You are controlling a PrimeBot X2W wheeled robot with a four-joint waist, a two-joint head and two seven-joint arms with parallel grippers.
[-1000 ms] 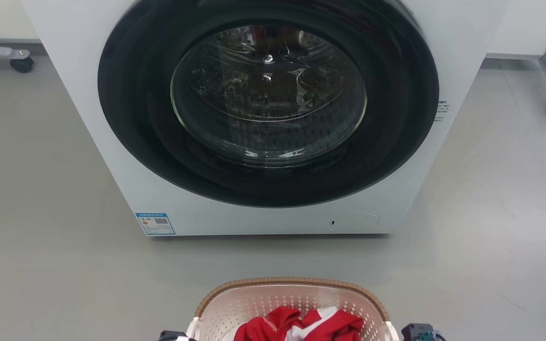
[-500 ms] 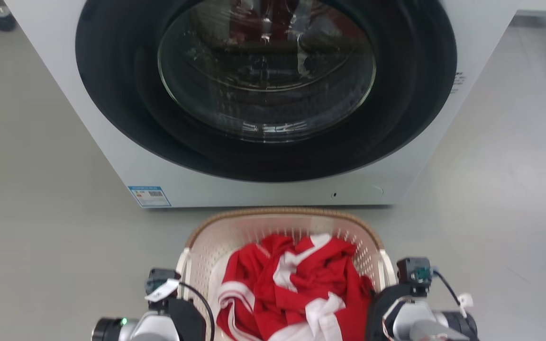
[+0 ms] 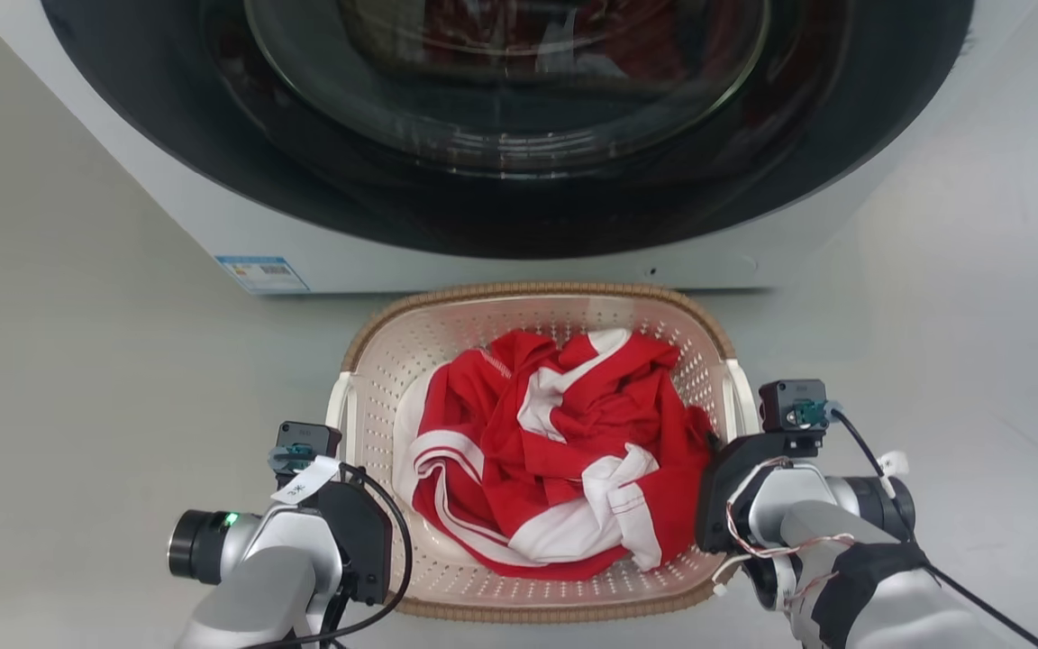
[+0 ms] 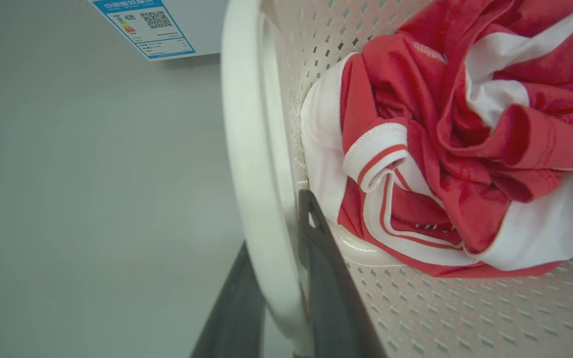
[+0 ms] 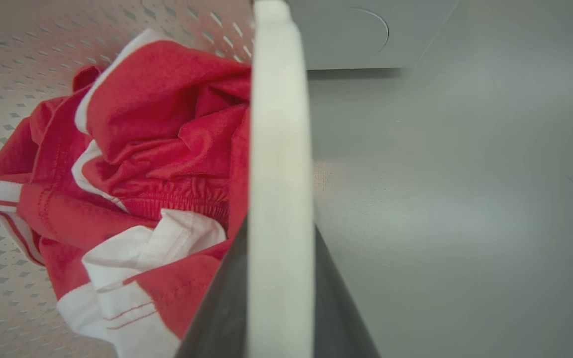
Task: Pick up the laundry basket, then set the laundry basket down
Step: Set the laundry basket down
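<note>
My left jaws are clamped across the left handle (image 4: 251,149) of the laundry basket (image 3: 537,290) and my right jaws across the right handle (image 5: 279,149), each with one finger inside the wall and one outside. Over the last second my head has dipped, and the basket's far rim now sits against the foot of the washer (image 3: 393,243). I judge I am lowering it. I cannot tell whether it touches the floor (image 3: 77,361). Both forearms reach forward, flanking it.

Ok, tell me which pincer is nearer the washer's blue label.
Left. The left pincer clamps the left handle of the laundry basket, on the side of the blue label; the right pincer clamps the opposite handle, across the basket.
</note>
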